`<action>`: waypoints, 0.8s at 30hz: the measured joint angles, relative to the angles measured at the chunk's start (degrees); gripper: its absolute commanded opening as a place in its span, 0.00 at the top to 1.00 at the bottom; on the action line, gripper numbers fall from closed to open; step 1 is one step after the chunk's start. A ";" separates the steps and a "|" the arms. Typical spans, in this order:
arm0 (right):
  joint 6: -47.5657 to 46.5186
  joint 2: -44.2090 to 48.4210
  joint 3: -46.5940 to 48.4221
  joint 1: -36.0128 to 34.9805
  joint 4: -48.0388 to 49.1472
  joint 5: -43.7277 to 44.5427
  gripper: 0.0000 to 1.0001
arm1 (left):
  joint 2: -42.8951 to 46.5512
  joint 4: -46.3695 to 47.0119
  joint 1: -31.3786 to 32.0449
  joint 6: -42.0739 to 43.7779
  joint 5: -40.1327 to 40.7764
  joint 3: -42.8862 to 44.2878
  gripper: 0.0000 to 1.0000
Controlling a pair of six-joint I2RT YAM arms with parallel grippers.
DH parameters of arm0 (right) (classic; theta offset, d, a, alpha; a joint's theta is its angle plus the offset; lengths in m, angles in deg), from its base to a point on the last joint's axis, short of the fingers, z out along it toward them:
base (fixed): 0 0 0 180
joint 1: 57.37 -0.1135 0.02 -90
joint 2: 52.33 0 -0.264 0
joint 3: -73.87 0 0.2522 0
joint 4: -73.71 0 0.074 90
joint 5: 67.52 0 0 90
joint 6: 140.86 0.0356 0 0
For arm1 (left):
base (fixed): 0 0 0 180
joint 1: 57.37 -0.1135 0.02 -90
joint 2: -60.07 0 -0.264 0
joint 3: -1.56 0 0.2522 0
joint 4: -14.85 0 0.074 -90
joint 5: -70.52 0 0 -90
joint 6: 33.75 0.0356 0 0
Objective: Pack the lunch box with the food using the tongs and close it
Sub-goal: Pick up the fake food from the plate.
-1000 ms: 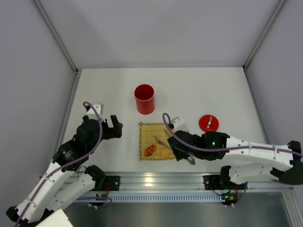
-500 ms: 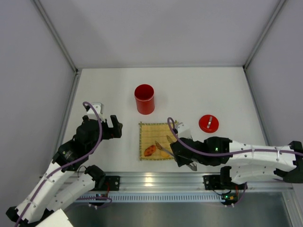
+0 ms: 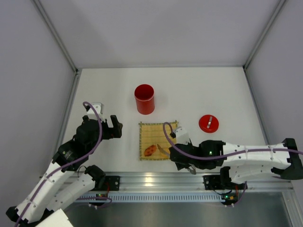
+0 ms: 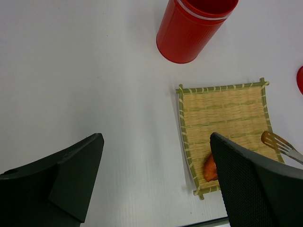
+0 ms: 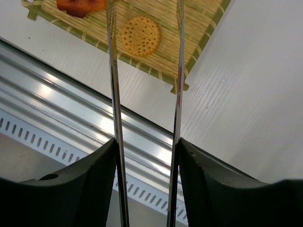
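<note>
Overhead view of a white table (image 3: 109, 90) with two robot arms at its 6 o'clock edge. The job is underway but far from finished.

The right gripper (image 5: 147, 153) is clamped on the tongs (image 5: 112, 71), squeezing the two silver arms only partway, so the tips stand apart. In the right wrist view, the tong arms pass on either side of a yellow round (image 5: 138, 36), which lies near the 6 o'clock edge of the bamboo mat (image 5: 201, 26). Whether the tips touch it cannot be told. A red-orange slice (image 3: 150, 150) lies at the mat's 7 o'clock corner. No other food shows on the mat.

The lunch box (image 3: 144, 99), a red cup, stands upright and uncovered on the table at 12 o'clock from the mat, apart from it. What it already holds cannot be seen. Its lid (image 3: 209, 123) lies flat on the table at 2 o'clock from the mat.

The left gripper (image 4: 156, 189) hangs at the mat's 9 o'clock side, jaws spread wide and holding nothing.

Judging from this, both visible pieces have yet to go into the cup, and then the lid must go on.
</note>
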 measured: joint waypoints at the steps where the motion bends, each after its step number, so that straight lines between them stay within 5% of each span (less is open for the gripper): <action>1: 0.26 0.00 -0.15 0.00 -0.04 0.20 0.49 | 0.00 -0.02 0.04 0.00 0.00 0.00 0.01; 24: 3.43 -2.84 -1.11 -4.31 -0.42 0.26 0.52 | 0.00 0.00 0.11 0.00 0.00 0.00 0.01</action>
